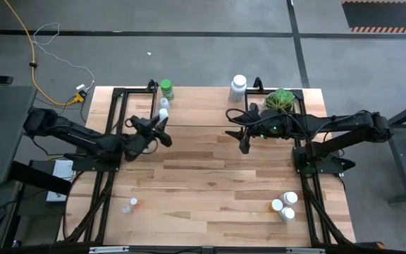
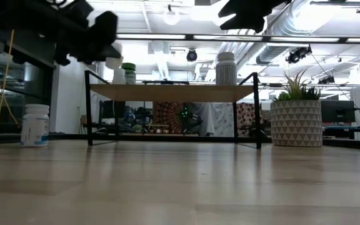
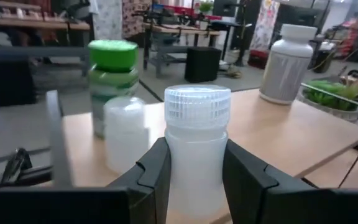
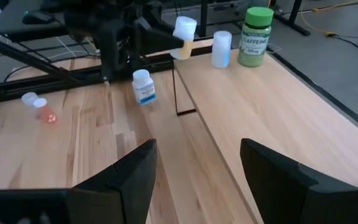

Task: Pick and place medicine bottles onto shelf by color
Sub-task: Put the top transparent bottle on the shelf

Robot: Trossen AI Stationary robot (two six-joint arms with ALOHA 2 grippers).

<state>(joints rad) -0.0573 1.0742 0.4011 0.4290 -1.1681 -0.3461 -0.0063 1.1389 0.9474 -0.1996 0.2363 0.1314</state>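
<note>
Over shelf [image 1: 203, 106] left edge: left end effector [image 3: 194, 174] clamps white-capped bottle [image 3: 197, 146]; right end effector [image 4: 197, 165] wide, empty.

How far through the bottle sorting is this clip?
Done: three bottles on the shelf: green-capped, clear, large white. In hand: left gripper holds a white-capped bottle at the shelf. Left: about six bottles on the table; right gripper is open, empty.

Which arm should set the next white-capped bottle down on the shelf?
Left. Its claw already grips a translucent white-capped bottle at the light-wood shelf, near the green-capped bottle. The right claw is open and empty over the shelf.
</note>
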